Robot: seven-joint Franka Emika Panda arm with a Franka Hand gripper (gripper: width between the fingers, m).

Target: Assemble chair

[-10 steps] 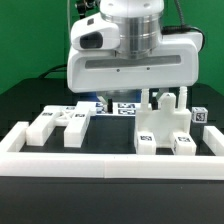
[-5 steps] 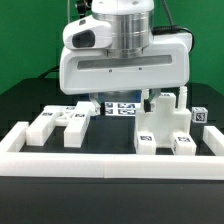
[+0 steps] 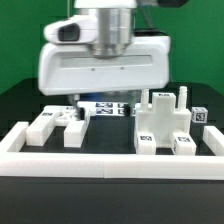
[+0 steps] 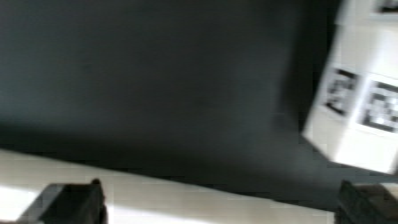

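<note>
Two groups of white chair pieces with small tags lie on the black table. One flat group (image 3: 55, 122) sits at the exterior view's left. A taller blocky group (image 3: 165, 125) with upright pegs stands at the exterior view's right. The arm's big white hand (image 3: 100, 65) hovers above and behind the left group, and its fingertips show below it. In the wrist view my gripper (image 4: 222, 205) is open, both dark fingertips (image 4: 71, 205) wide apart with nothing between them. A blurred white surface (image 4: 196, 190) lies below them.
The marker board (image 3: 110, 108) lies flat behind the pieces. A long white border rail (image 3: 100, 160) runs along the front, with side rails at both ends.
The hand has slid toward the exterior view's left, from above the middle to above the left chair pieces. The jaws stayed open and the pieces have not moved.
</note>
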